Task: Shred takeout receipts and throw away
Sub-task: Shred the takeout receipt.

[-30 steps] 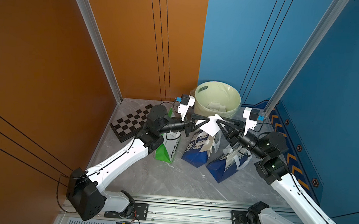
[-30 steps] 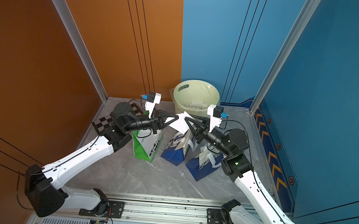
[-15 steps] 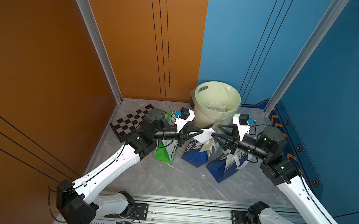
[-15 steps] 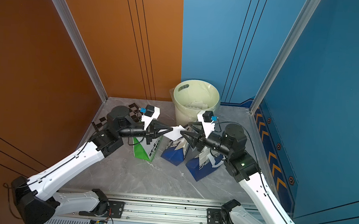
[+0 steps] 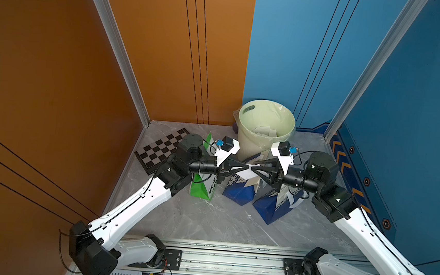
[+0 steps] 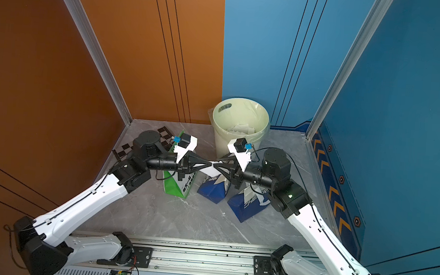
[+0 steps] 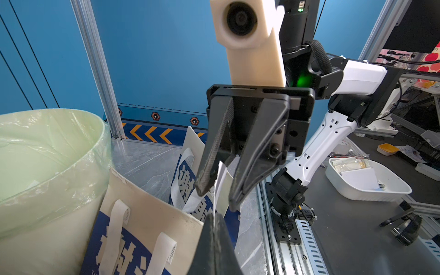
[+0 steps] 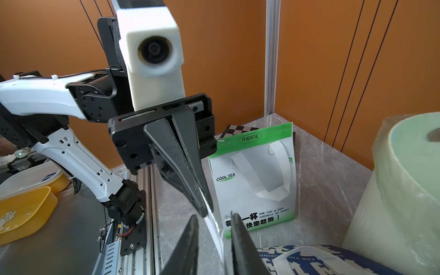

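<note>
A white takeout receipt [image 5: 248, 174] [image 6: 211, 171] hangs above the blue-white bags, in front of the bin. My left gripper [image 5: 248, 168] [image 7: 214, 217] is shut on one edge of it. My right gripper [image 5: 253, 168] [image 8: 215, 216] faces the left one tip to tip. Its jaws stand a little apart, open, with the receipt [image 8: 214, 229] running between them and touching neither finger clearly. In the left wrist view the paper [image 7: 220, 178] rises edge-on from my shut jaws between the right gripper's fingers [image 7: 207, 176].
A pale green lined bin [image 5: 292, 127] [image 6: 267, 120] with several white scraps inside stands at the back. Below the grippers are a green-white bag [image 5: 201, 190] [image 8: 254, 181] and two blue-white bags [image 5: 238, 194] [image 5: 278, 206]. A checkerboard [image 5: 159, 149] lies at the back left.
Both grippers have come down from near the bin rim and now meet tip to tip over the bags. The right jaws opened wider, then narrowed around the receipt.
</note>
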Tool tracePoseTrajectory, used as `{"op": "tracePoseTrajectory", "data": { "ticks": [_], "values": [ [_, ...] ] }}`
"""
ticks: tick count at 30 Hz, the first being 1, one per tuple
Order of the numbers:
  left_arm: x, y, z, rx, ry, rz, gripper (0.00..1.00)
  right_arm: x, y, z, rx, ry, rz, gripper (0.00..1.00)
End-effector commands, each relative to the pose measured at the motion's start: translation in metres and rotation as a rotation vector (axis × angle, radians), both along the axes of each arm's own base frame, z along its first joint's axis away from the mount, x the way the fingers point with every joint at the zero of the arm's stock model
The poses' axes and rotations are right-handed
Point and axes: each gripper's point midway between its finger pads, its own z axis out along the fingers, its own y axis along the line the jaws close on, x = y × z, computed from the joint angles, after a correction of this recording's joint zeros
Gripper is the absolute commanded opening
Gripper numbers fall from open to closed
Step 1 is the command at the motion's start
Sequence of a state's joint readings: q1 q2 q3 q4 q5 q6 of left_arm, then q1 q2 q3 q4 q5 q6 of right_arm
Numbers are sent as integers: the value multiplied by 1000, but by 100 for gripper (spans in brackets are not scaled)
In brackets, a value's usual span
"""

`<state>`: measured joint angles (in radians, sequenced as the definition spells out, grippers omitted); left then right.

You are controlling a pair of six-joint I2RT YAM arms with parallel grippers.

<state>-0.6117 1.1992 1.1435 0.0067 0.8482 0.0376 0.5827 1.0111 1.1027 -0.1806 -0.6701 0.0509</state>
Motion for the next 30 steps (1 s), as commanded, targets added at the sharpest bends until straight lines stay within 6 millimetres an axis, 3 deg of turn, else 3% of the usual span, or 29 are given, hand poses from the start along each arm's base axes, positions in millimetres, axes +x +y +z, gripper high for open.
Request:
{"op": "tracePoseTrajectory", "data": {
  "ticks": [1, 4, 16, 22, 30],
  "values": [
    [-11, -2, 3, -5, -7, -53, 0, -6, 3, 9, 6, -15, 36, 14],
    [-12, -1, 8, -12, 4, -52, 0, -8, 4, 10, 3, -28, 43, 0],
    [15, 3, 26, -95, 384, 108, 0, -4, 0, 10, -153, -347, -86, 0],
    [45, 16, 22, -129, 502, 224, 0, -35, 18, 7, -248, -579, 23, 0],
    [65, 16, 7, -125, 589, 266, 0, -79, 37, 0, -331, -821, 150, 0]
  ]
}}
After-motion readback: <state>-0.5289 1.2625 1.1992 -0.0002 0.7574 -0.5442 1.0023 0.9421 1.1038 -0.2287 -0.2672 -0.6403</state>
